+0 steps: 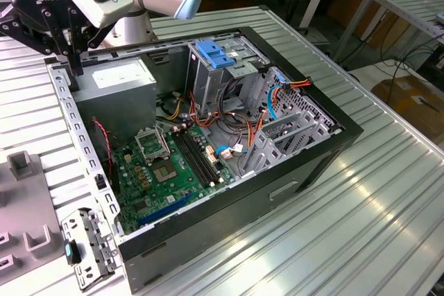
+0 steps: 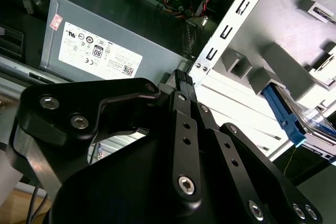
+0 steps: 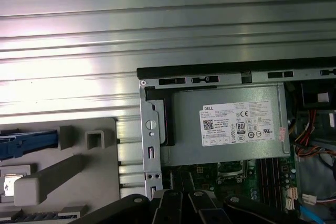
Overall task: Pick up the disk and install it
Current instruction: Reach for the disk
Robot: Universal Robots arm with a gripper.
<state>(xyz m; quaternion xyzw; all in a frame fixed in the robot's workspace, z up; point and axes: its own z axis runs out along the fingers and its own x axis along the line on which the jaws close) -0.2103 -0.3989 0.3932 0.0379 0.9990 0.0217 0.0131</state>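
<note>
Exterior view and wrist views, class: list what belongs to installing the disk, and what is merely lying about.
Job: the disk, blue-railed, in the grey holder; the hand; the open computer case; probably its drive cage with blue latch.
Bystanders: power supply; motherboard; loose metal bracket beside the case.

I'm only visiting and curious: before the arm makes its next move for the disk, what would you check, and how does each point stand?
1. Case lid off: ok.
2. Disk resting in the grey holder beside the case: ok.
3. Tool above the disk: not ok, it hangs by the power supply.
4. Tool open: cannot tell.
5. Blue-latched cage free: cannot tell.
</note>
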